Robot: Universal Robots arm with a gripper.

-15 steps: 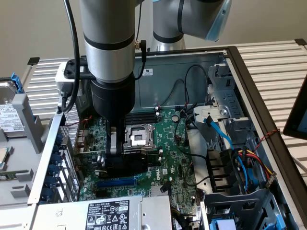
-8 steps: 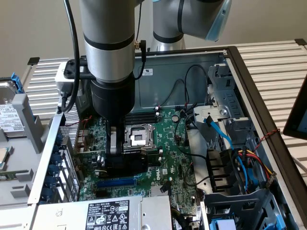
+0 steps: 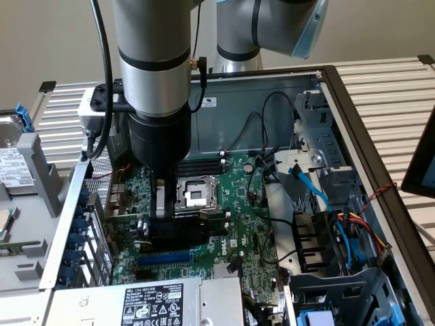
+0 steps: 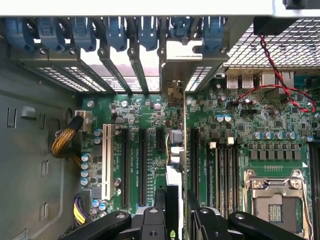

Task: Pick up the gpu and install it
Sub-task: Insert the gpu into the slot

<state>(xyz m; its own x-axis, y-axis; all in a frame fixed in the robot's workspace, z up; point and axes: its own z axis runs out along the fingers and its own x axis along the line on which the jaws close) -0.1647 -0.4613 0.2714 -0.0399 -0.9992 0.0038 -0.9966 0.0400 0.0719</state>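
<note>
steel walls framed the open computer case [image 3: 326,71] on the slatted worktop [image 3: 391,95] as i stood watching. at the exterior view's left a bare hard drive [image 3: 13,166] sat outside the case wall, and beside it ran the row of blue slot clips [image 3: 75,234] at the rear. just right of those the arm [image 3: 153,61] hung straight down. its fingers [image 3: 161,198] were closed on the gpu [image 3: 163,234], held on edge low over the green motherboard [image 3: 238,231] beside the bare cpu socket [image 3: 195,195].

from the wrist camera the card ran edge-on between the two fingers, with its silver bracket [image 4: 174,92] pointing toward the rear bays. it lay among the long black slots [image 4: 142,165]; which one it sat over, and whether it touched, i could not tell. further right a blue data cable [image 3: 309,183] and a bundle of coloured wires [image 3: 360,227] lay by the drive cage, well apart from the card.

the pick-up looked done, and lining up and seating seemed the step in hand. that, i judged, called for the card's edge square over its slot, the bracket in its gap, and a straight, even push down.
</note>
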